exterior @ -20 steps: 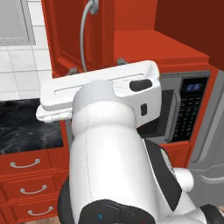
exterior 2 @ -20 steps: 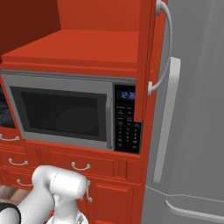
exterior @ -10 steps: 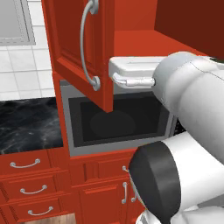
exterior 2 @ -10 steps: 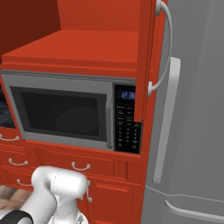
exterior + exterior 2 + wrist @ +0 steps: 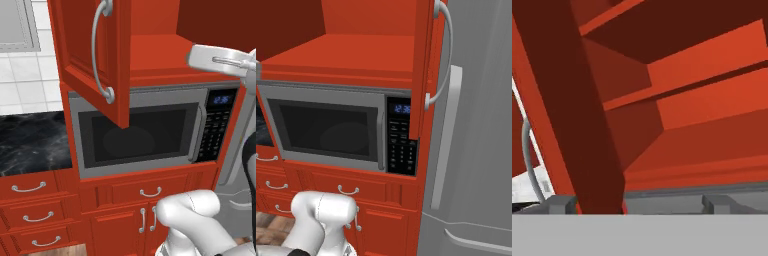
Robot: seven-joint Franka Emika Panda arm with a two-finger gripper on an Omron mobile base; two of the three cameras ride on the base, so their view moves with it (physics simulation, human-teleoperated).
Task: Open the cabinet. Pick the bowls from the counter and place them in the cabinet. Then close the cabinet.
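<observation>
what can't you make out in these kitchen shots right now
- Cabinet top: cut off by the upper edge in both base views.
- Counter: runs off the left edge of the left base view; its right end sits behind the microwave housing.
- Pincer fingertips: barely above the bottom of the hand view.

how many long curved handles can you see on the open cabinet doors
2. One handle is on the left door, swung open above the microwave. The other handle is on the right door, beside the fridge.
</observation>
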